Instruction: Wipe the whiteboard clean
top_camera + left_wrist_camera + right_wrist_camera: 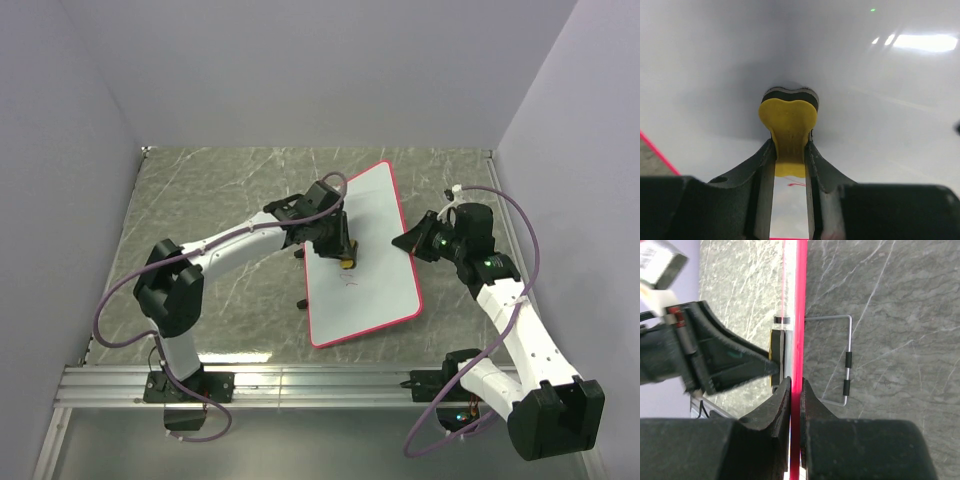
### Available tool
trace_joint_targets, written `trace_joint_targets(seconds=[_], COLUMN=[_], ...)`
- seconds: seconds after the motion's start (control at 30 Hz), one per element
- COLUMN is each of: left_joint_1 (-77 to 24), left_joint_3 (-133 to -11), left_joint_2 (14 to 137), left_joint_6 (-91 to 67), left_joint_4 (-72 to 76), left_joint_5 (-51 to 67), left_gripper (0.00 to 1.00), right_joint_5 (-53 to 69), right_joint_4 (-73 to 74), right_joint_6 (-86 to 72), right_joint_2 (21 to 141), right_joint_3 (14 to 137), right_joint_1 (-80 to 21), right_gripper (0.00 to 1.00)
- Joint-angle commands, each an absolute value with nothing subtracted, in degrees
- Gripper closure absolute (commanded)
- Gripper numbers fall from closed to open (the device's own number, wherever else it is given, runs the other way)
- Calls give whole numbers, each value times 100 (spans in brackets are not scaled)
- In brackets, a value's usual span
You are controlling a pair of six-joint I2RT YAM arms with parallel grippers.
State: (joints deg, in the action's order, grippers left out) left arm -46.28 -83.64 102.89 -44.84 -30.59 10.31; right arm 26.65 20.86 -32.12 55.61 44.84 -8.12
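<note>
The whiteboard (pixel 375 235), white with a red-pink rim, lies tilted across the middle of the table, with a faint scribble (pixel 352 284) below the eraser. My left gripper (pixel 345 255) is shut on the yellow bone-shaped eraser (pixel 347 264), whose dark felt side presses on the board. In the left wrist view the eraser (pixel 788 125) sits between my fingers, with a red mark (pixel 797 184) on the board (pixel 880 100) behind it. My right gripper (pixel 408 242) is shut on the board's right rim (pixel 801 315), seen edge-on in the right wrist view.
A grey marbled table (pixel 220 190) carries everything. The board's wire stand (pixel 847 360) with black sleeves folds out under it. White walls close the back and sides. A metal rail (pixel 300 385) runs along the near edge by the arm bases.
</note>
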Motion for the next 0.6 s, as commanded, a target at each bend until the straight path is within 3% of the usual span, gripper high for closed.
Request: trace_joint_targets(seconds=[0.0,0.37,0.57], left_joint_1=[-4597,-5809,-5775], left_joint_3=[-7814,-9903,-9328], left_joint_2=[10582,11135,10925], left_joint_6=[-4447,-4490,-4640], left_joint_4=[-3155,-4006,-3806], left_joint_5=[827,809,835], left_gripper=[100,100,100], right_joint_5=[2856,2883,2848], right_joint_4=[2259,2180,2153], right_joint_6=[-2487,-2505,-2522], right_joint_2=[5449,5599,5572], right_joint_3=[4447,4482,4456], right_joint_1=[-993,-1002,-993], right_gripper=[100,100,100])
